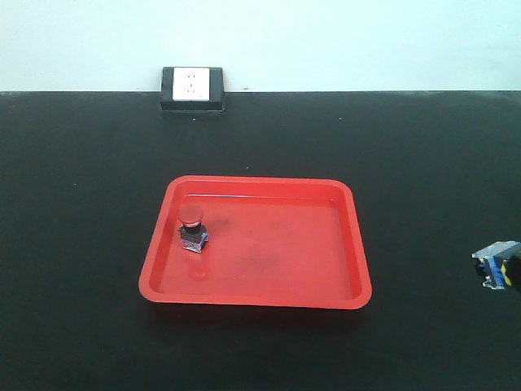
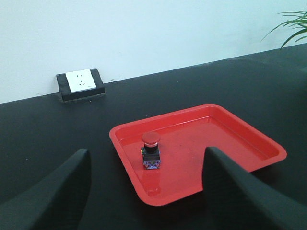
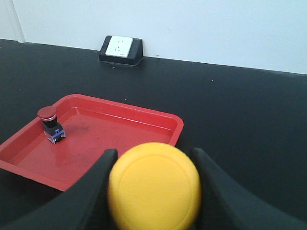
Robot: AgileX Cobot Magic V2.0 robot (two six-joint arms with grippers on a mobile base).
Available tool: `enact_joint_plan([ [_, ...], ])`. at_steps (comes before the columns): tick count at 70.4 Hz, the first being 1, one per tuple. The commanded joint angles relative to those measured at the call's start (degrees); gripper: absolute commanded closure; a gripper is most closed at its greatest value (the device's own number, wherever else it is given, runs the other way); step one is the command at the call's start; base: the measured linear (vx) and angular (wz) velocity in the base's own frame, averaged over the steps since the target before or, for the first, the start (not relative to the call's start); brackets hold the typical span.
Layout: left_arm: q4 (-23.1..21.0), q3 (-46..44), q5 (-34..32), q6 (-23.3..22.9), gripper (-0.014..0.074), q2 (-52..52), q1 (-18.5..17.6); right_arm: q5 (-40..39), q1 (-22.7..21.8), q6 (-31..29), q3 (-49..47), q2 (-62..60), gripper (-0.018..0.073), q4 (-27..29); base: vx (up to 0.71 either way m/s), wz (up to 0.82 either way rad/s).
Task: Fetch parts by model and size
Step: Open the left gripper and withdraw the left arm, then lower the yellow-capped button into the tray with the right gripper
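A: Logging the layout first. Black tabletop, pale wall behind it. The red tray lies flat near the middle, long side running left to right.

B: Contents?

A: One part inside, the red-capped switch. It is upright, cap on top, with a black body and a bluish-grey base on the tray floor. It stands in the left half, near the left wall but apart from it.

B: The other part?

A: The yellow-capped switch is off the tray, well to the right of it. The right jaws are clenched on it, with black fingers on both sides and the round cap filling the right wrist view between them. The front view shows the yellow-capped switch only as a bluish-grey base at the right edge.

B: Resting on the tabletop?

A: No, held above it.

B: Left jaws?

A: Released, spread wide, nothing between them. Their black fingers frame the tray's near part in the left wrist view. The red-capped switch shows in the gap, farther off.

B: Anything else?

A: A black socket box with a white faceplate sits at the far edge against the wall, left of centre. Green plant leaves show at the upper right corner of the left wrist view.
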Motion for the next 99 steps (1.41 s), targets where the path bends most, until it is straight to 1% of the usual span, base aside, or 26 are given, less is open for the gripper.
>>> enact_joint_plan([
  [1, -0.28, -0.28, -5.55, 0.02, 0.0132, -0.27, -0.19, -5.3, -0.21, -0.12, -1.65, 1.26, 0.0569, 0.12, 0.0, 0.0],
  [9, -0.28, -0.22, -5.85, 0.02, 0.0132, -0.1, -0.19, -7.91, -0.21, -0.16, -2.1, 5.4, 0.0569, 2.33, 0.0, 0.0],
  [15, -0.28, -0.22, -5.85, 0.02, 0.0132, -0.1, -0.19, -8.09, -0.21, -0.36, -4.29, 11.05, 0.0569, 2.83, 0.0, 0.0],
  [23, -0.28, -0.22, -5.53, 0.02, 0.0132, -0.12, -0.19, -8.08, -0.21, -1.25, -9.08, 19.02, 0.0568, 2.83, 0.0, 0.0],
  [32, -0.28, -0.22, -4.51, 0.02, 0.0132, -0.12, -0.19, -7.37, -0.21, -3.6, -14.97, 27.24, 0.0565, 3.31, 0.0, 0.0],
  [40, -0.28, -0.22, -4.49, 0.02, 0.0132, -0.12, -0.19, -6.48, -0.21, -3.4, -19.94, 35.17, 0.0564, 3.63, 0.0, 0.0],
  [48, -0.28, -0.22, -4.49, 0.02, 0.0132, -0.12, -0.19, -6.39, -0.21, -2.55, -24.26, 42.77, 0.0561, 4.01, 0.0, 0.0],
  [62, -0.28, -0.22, -4.49, 0.02, 0.0132, -0.12, -0.19, -6.17, -0.21, 3.9, -30.66, 56.74, 0.0559, 3.49, 0.0, 0.0],
  [77, -0.28, -0.22, -4.49, 0.02, 0.0132, -0.12, -0.19, -6.3, -0.21, 7.03, -36.16, 69.15, 0.0554, 3.5, 0.0, 0.0],
  [86, -0.28, -0.22, -4.49, 0.02, 0.0132, -0.12, -0.19, -6.32, -0.21, 7.03, -38.87, 73.52, 0.0552, 3.55, 0.0, 0.0],
  [99, -0.28, -0.22, -4.49, 0.02, 0.0132, -0.12, -0.19, -6.39, -0.21, 6.92, -40.13, 77.73, 0.0547, 3.43, 0.0, 0.0],
])
